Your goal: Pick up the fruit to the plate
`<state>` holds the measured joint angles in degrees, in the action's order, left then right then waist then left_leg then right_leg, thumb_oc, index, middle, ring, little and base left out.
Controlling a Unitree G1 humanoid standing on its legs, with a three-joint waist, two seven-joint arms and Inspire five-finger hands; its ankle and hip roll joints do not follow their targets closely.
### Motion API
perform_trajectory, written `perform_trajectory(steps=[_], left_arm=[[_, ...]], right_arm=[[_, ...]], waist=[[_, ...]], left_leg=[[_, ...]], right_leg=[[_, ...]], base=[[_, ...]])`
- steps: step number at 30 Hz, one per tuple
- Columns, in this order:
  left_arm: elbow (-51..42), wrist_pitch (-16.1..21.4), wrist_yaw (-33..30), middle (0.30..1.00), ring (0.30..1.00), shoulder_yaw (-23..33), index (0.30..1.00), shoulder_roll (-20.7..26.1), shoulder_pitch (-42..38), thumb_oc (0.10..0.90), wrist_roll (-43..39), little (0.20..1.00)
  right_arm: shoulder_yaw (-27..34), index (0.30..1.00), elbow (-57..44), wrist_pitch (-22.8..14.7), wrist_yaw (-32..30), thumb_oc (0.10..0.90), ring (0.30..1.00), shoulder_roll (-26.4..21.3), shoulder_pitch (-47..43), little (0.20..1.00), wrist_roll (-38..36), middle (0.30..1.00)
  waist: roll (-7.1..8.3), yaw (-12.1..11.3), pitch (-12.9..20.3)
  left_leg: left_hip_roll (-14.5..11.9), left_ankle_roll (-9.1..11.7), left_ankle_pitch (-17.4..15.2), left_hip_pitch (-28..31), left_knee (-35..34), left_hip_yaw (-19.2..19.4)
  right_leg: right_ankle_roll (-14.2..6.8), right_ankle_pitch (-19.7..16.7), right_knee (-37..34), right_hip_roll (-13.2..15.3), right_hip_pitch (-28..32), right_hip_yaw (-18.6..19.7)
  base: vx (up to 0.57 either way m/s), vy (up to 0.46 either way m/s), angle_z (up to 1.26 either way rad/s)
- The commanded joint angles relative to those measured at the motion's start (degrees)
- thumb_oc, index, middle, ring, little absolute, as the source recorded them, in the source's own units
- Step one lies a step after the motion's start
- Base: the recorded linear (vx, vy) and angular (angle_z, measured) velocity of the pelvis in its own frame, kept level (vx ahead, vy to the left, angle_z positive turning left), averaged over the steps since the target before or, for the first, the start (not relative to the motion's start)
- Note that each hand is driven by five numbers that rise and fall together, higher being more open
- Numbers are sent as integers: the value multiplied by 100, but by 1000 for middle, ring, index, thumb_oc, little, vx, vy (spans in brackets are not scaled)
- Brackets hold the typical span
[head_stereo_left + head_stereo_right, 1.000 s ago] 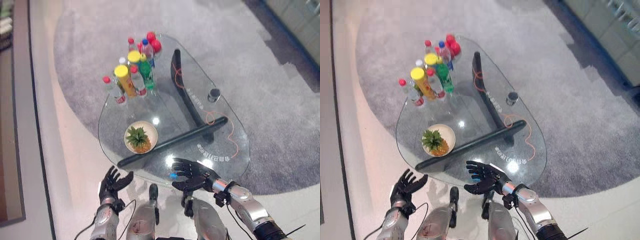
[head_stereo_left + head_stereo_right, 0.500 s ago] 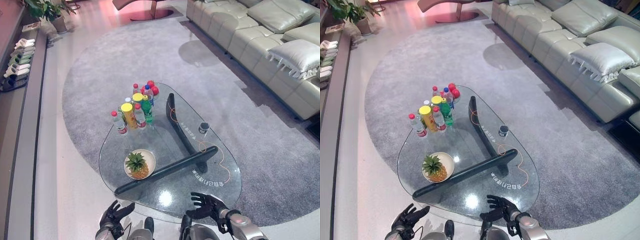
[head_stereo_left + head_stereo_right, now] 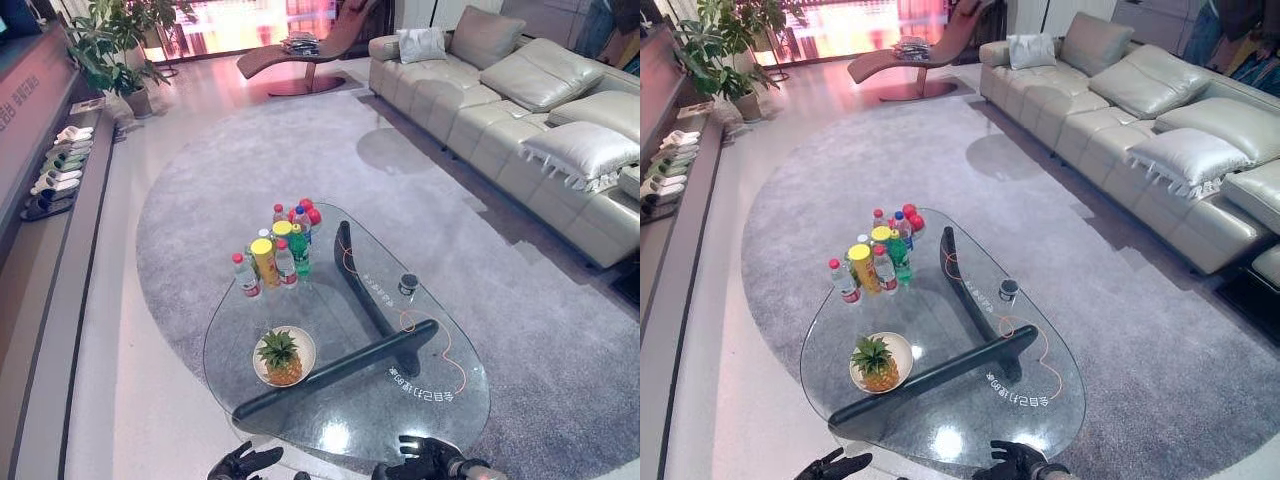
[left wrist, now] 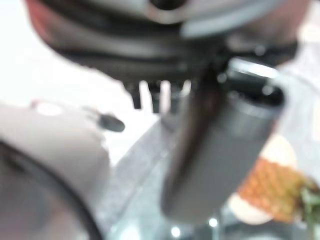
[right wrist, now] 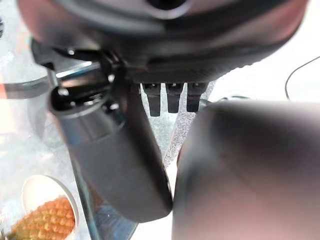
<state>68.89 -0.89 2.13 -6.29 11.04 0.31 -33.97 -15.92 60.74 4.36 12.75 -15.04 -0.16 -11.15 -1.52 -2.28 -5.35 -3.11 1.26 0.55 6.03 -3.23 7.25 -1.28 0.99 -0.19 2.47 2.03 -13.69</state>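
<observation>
Pineapple on its plate, both hands low and empty

Left hand (image 3: 243, 463) fingers spread at lower left; pineapple (image 3: 281, 358) rests on the plate (image 3: 304, 345) mid-bench (image 3: 440, 340), so the task looks finished; right hand (image 3: 425, 459) fingers loosely open at bottom edge.

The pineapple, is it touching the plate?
Touching. In the left eye view the pineapple lies right on the plate, whose white rim shows all around it.
</observation>
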Motion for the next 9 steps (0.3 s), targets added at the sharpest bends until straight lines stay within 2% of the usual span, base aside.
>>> perform_trajectory(steps=[1,9], left_arm=[[436,41,131,900,900,23,900,-23,-471,800,292,900],[534,-1,221,900,900,102,900,-11,-483,800,408,900]], right_arm=[[85,900,295,-157,200,800,900,123,-348,900,120,900],[193,900,616,-244,303,800,900,189,-314,900,166,900]], waist=[[261,78,3],[265,65,112]], left_leg=[[310,101,-89,145,-159,309],[326,71,-135,245,-176,299]], right_leg=[[-289,-311,-360,281,503,35],[-313,-320,-365,302,581,62]], base=[[42,17,-1],[28,10,0]])
